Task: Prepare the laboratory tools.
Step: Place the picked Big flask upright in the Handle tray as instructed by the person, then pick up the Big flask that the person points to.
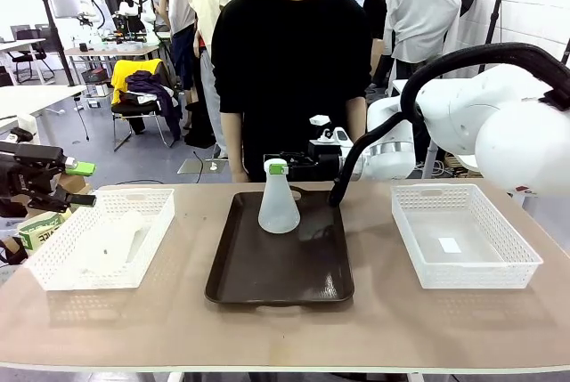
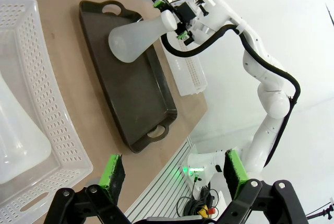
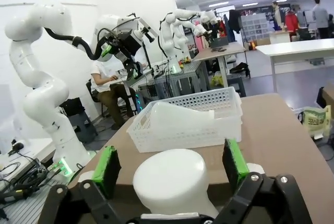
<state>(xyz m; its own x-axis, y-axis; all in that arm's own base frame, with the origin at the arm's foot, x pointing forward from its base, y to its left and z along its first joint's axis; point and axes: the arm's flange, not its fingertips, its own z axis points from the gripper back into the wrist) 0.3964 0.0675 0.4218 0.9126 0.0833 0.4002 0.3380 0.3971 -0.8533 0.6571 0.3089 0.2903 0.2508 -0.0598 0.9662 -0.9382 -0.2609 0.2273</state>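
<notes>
Flask [image 1: 278, 204] one stands upright on the far half of a tray [image 1: 267, 284]. Its neck rises between the fingers of the right claw [image 1: 278, 168], whose green pads flank the neck with a gap on each side: spread wide, gripping nothing. Flask two [image 2: 15, 140] lies on its side in the left basket [image 1: 53, 275], to that claw's left and just beside the left claw [image 1: 82, 183]. The left claw hangs above desk level off the basket's outer side, its fingers wide apart with nothing between them.

The desk [image 1: 285, 337] is a smooth, light-brown top. The dark brown tray, with handle cut-outs at both ends, sits under the right claw. The right basket [image 1: 481, 280], white lattice like the other, lies to that claw's right, under the arm, with a small white slip on its floor. A person [image 1: 285, 61] in black stands across the desk, directly behind the right claw. Beyond are a grey floor, white desks and chairs, one draped with clothes.

Count: two flasks, two baskets, one tray, two claws.
</notes>
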